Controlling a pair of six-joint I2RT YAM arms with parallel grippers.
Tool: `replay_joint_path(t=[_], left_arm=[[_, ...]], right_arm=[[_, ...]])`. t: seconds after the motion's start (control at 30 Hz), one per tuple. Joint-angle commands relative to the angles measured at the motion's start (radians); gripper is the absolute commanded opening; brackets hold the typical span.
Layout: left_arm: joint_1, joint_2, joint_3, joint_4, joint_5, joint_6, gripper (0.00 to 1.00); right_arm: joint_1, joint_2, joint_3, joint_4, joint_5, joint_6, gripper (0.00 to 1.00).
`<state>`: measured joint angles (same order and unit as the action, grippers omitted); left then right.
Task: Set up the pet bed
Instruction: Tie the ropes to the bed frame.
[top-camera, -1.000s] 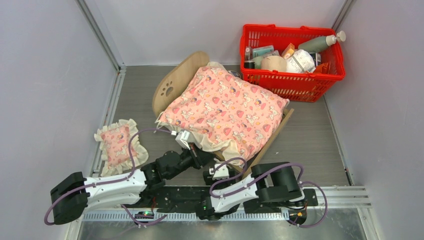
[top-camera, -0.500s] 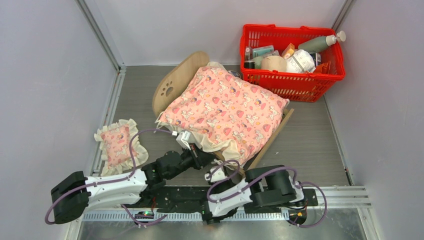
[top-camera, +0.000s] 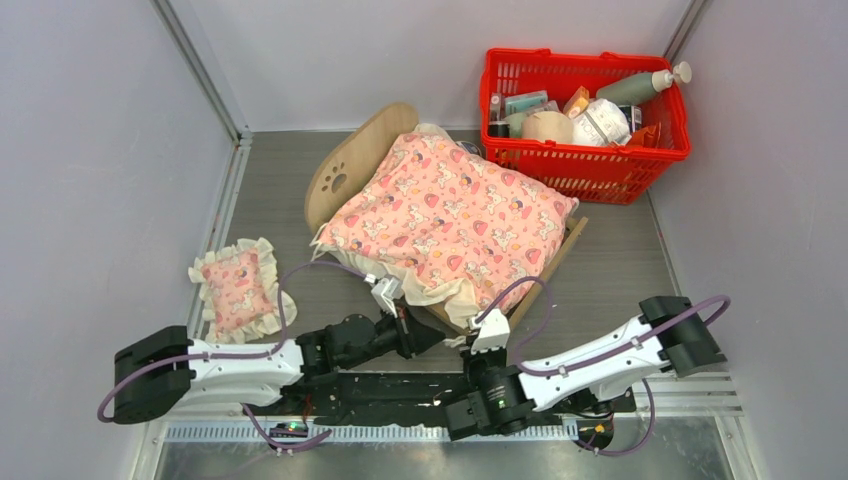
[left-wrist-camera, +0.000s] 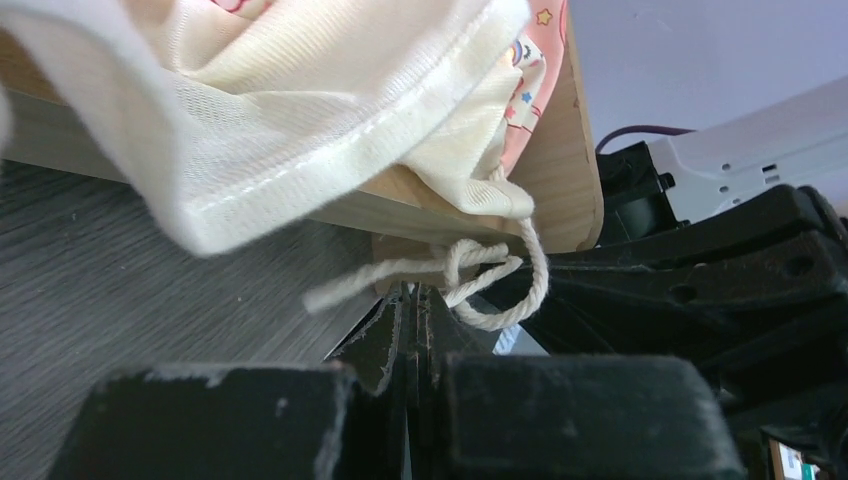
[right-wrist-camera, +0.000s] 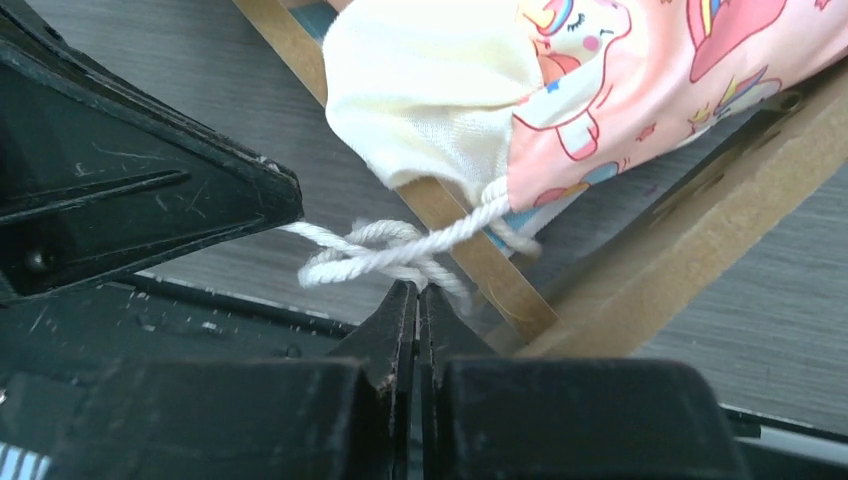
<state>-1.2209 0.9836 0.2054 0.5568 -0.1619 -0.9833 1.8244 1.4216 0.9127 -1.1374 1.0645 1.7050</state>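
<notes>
Plywood pet bed (top-camera: 362, 148) set diagonally at middle of table (top-camera: 620, 270), arched headboard with paw cutout toward far left, foot end toward near edge. Covered by pink patterned blanket (top-camera: 455, 220), cream frill hanging over near corner. Knotted white cord (right-wrist-camera: 380, 250) dangling from that corner beside the frame rail. On left gripper (left-wrist-camera: 410, 300), fingertips pressed fully together just below the knot; contact with cord not determinable. On right gripper (right-wrist-camera: 415, 298), tips likewise pressed together directly beneath the cord; hold on it not confirmable. Small frilled pillow (top-camera: 237, 290) lying well left of bed. Red basket (top-camera: 590, 170) of sundries at far right, near the bed's far side.
</notes>
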Motion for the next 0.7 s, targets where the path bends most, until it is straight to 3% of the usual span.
replay_joint_path(t=[0.0,0.27,0.43,0.5,0.67], left_arm=[[-0.020,0.013,-0.005,0.010,-0.092,0.059,0.00],[-0.038,-0.014,-0.007,-0.114,-0.182,0.084,0.00],[-0.038,0.029,0.018,-0.090,-0.160,0.099,0.00],[-0.038,0.050,0.027,-0.068,-0.143,0.095,0.00],[-0.038,0.072,0.017,-0.027,-0.129,0.070,0.00]], right_arm=[[0.002,-0.102,-0.015,-0.066,-0.093,-0.066,0.05],[0.007,-0.237,-0.004,-0.124,-0.080,-0.156,0.05],[0.007,-0.335,-0.068,0.012,-0.088,-0.293,0.05],[0.007,-0.359,-0.108,0.102,-0.083,-0.339,0.08],[0.008,-0.326,-0.103,0.291,-0.050,-0.450,0.27]])
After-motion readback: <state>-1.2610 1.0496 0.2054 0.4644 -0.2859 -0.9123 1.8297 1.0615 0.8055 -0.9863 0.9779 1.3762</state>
